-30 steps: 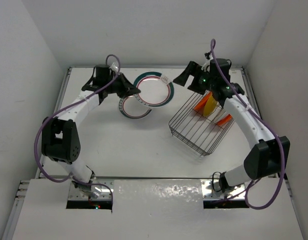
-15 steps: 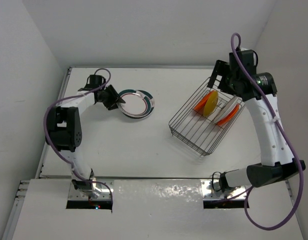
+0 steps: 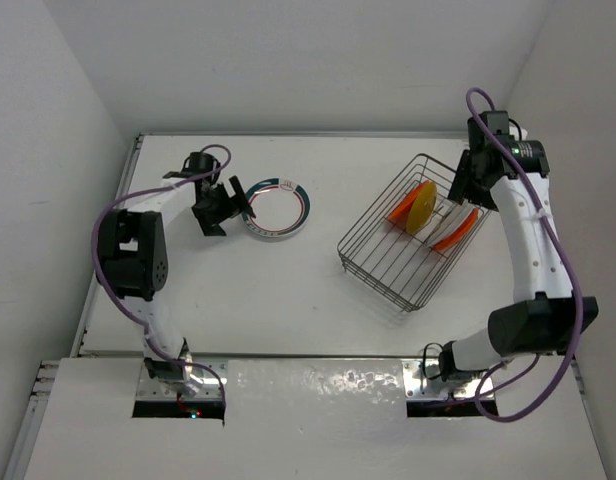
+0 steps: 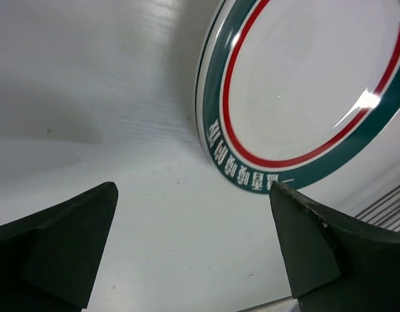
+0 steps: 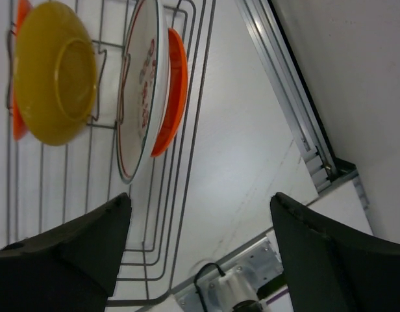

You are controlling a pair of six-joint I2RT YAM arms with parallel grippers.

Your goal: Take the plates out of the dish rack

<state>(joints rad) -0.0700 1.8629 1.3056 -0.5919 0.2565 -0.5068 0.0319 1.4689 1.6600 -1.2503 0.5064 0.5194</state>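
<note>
Progress: two of six plates are judged unloaded. The green-rimmed plate [image 3: 277, 207] lies flat on the desk [image 3: 288, 290], well apart from the dish rack [image 3: 388, 268]. The left hand [image 4: 193, 188] sits just beside it, fingers spread and empty. Four plates stand in the rack: the yellow plate [image 5: 54, 71], the white plate [image 5: 138, 97] with red characters, and the orange plate [image 5: 177, 78] against it. The second orange plate [image 5: 17, 123] is mostly hidden behind the yellow one. The right hand [image 5: 200, 198] hovers above the rack's far end, fingers spread, gripping nothing. Another plate lies under the green-rimmed one.
</note>
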